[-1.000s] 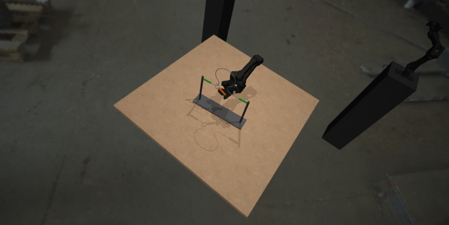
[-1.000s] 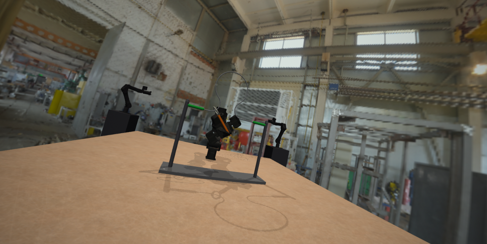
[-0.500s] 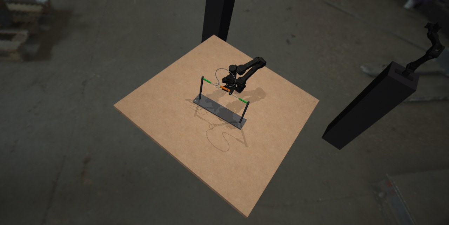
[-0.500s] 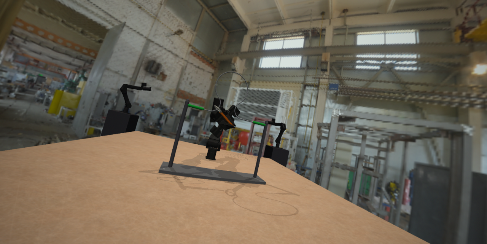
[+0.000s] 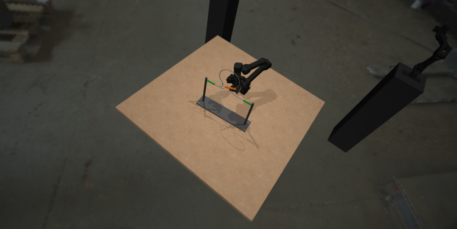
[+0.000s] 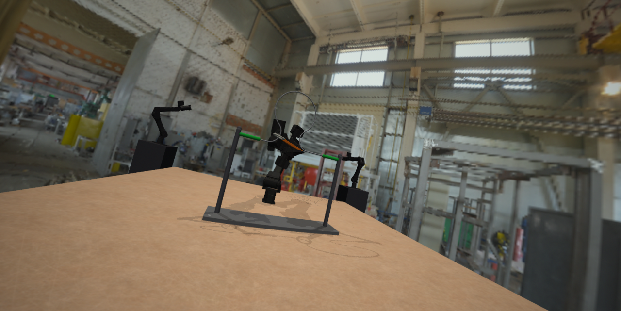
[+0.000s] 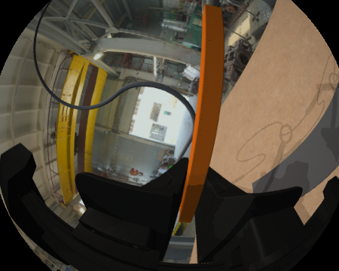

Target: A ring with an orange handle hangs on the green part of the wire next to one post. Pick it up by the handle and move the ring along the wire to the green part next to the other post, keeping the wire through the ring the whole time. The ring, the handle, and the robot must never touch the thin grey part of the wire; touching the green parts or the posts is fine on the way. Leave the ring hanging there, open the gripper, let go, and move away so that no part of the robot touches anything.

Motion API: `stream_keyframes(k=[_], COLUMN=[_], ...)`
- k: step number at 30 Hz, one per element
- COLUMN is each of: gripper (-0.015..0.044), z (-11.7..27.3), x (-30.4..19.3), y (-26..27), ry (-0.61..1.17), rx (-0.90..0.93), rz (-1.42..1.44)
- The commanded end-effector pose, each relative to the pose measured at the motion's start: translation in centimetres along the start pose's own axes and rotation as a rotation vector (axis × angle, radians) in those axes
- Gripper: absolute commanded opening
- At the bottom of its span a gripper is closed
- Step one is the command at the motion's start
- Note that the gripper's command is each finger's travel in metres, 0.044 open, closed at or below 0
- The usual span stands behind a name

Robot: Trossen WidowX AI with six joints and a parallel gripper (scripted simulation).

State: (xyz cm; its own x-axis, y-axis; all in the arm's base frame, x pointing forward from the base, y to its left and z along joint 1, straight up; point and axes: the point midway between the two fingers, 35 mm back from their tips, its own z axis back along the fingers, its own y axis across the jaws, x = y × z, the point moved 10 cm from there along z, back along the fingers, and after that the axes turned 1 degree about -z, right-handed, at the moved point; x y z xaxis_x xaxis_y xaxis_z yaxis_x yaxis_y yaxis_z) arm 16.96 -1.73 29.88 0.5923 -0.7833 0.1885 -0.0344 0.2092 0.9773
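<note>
One gripper — closed on orange handle

- You have a black pedestal bearing a spare arm.
- You can see another pedestal behind the tabletop.
- Your exterior view shows two bright windows high up.
- Your wrist view shows a yellow beam.

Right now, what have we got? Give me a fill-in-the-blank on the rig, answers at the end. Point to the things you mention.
1. The gripper (image 5: 237, 90) (image 6: 298, 147) (image 7: 190, 162) is shut on the ring's ____ handle.
2. The two wire sections beside the posts are coloured ____.
3. Both posts rise from a dark grey base ____.
4. Between its end sections, the wire's thin part is coloured ____.

Missing words: orange; green; plate; grey
</note>
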Motion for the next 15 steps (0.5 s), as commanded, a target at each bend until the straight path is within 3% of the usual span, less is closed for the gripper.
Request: stream_keyframes(k=[1,15], gripper=[-0.015,-0.015], z=[0.1,0.3], x=[0.0,0.3], y=[0.9,3.3], ry=[0.005,0.005], rx=[0.037,0.166], rz=[-0.046,-0.277])
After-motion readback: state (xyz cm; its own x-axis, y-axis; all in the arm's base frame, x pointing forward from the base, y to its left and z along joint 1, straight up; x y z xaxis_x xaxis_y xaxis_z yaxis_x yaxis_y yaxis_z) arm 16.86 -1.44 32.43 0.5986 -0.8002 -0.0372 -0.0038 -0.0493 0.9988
